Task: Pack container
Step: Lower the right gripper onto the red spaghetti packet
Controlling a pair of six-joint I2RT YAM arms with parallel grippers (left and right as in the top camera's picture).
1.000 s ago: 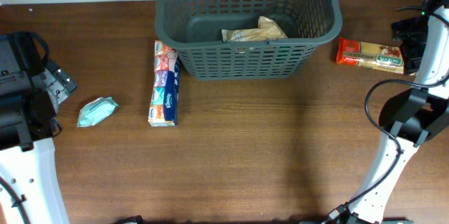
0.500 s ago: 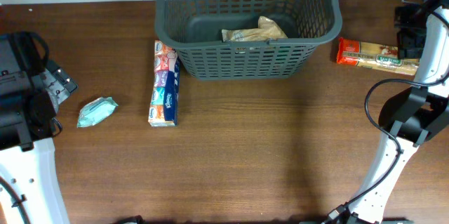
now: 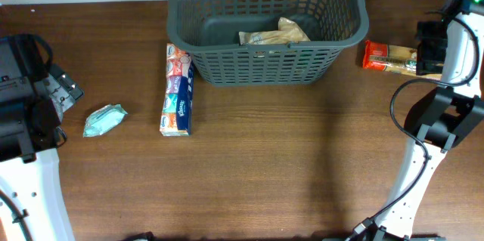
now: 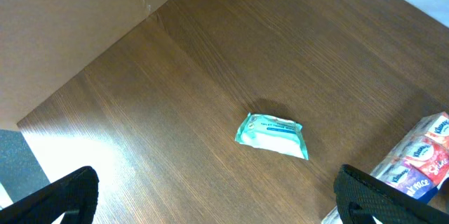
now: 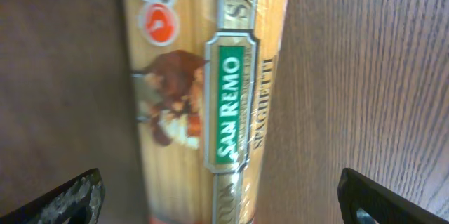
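The dark grey lattice container [image 3: 268,63] stands at the table's far middle with a tan packet [image 3: 274,33] on its floor. A San Remo spaghetti pack [image 3: 387,57] lies right of it; it fills the right wrist view [image 5: 210,97]. My right gripper [image 3: 428,48] is open, right over the pack's right end, jaws wide either side [image 5: 221,196]. A tissue multipack [image 3: 177,90] lies left of the container. A teal wipes pack [image 3: 104,119] lies further left, also in the left wrist view [image 4: 272,135]. My left gripper [image 4: 217,196] is open and empty above the table.
The left arm's base [image 3: 23,90] sits at the table's left edge. The right arm's body and cable [image 3: 442,120] stand at the right edge. The tissue multipack's end shows in the left wrist view [image 4: 421,164].
My right gripper has moved left and down over the spaghetti pack's right end, covering it. The left arm and the objects have not moved.
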